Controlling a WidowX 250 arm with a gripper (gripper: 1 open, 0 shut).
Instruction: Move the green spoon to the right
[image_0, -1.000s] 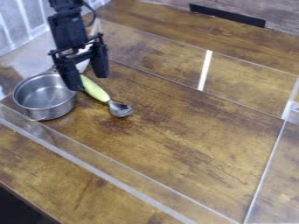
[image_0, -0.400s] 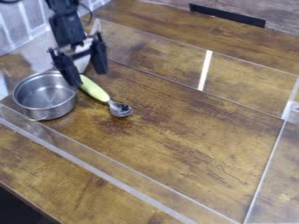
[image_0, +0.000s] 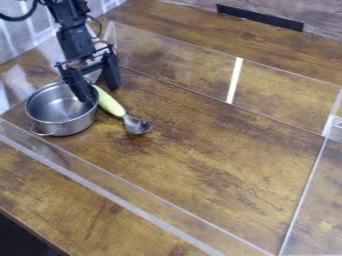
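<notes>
Black gripper was seen spread open just above the green spoon, beside the steel pot.

Even, fairly bright light over my table. Strong white glare streak on the clear wall; softer sheen near the steel pot. Frame is low-resolution and soft; my arm's upper part looks smeared.
</notes>
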